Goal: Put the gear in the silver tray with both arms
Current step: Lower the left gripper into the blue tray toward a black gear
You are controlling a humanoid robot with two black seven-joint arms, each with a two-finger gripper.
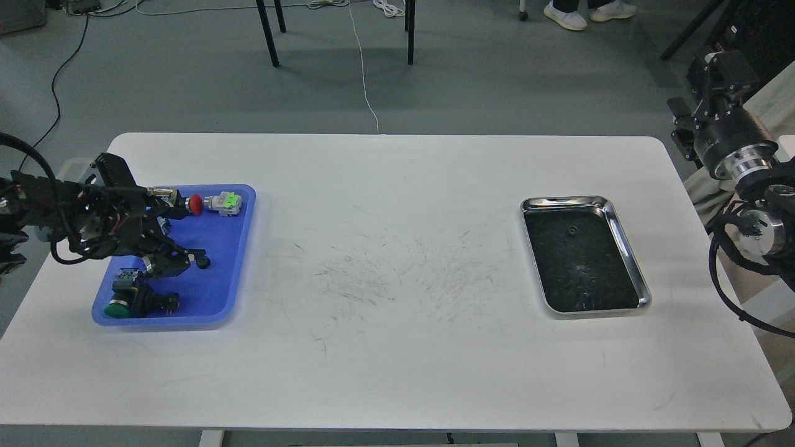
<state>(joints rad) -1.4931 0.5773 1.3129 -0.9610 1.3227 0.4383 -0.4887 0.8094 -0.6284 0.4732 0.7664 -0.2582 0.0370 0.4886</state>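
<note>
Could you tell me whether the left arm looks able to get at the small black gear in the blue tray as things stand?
Probably yes: the left gripper is coming down over the blue tray towards the gear, with nothing between them.

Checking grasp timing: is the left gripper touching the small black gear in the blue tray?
Cannot tell. In the head view the left gripper is over the blue tray, close to the gear, dark against dark; no clear gap or contact shows.

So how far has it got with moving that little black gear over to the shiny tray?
Barely started. Nothing looks delivered: the silver tray on the right shows no gear inside. In hand: the left gripper is coming down over the blue tray towards the small black gear, and hasn't gripped it yet. The right arm waits off the table's edge. Left: gripping, lifting, carrying across, setting down.
</note>
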